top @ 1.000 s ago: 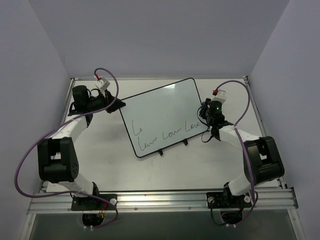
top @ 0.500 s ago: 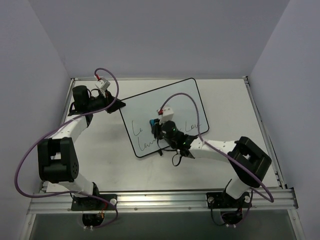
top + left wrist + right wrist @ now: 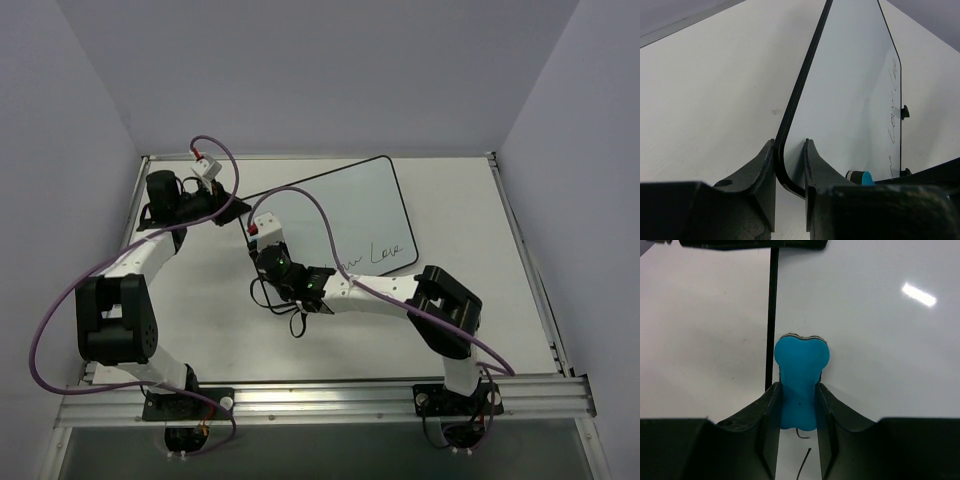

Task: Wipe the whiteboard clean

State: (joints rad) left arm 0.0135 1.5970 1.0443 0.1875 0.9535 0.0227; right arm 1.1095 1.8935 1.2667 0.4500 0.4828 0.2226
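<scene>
The whiteboard (image 3: 335,210) lies tilted on the table, with dark cursive writing left near its near right edge and a few strokes at the left. My left gripper (image 3: 238,207) is shut on the board's far left corner; in the left wrist view the jaws (image 3: 790,167) pinch the black frame of the whiteboard (image 3: 850,85). My right gripper (image 3: 257,250) is shut on a blue eraser (image 3: 800,372) and presses it on the board near its left edge. In the right wrist view the eraser is just right of the black frame, with the whiteboard (image 3: 870,340) to its right. The eraser's tip also shows in the left wrist view (image 3: 866,177).
White table (image 3: 200,300) with a raised rail along the near edge (image 3: 320,398). Two black clips sit on the board's near long edge (image 3: 905,111). Purple cables loop above both arms. Grey walls close the left, right and back.
My right arm swept left across the board with the eraser, from its right edge to its left edge. Some of the writing on the left and middle is gone. The left arm has not moved.
</scene>
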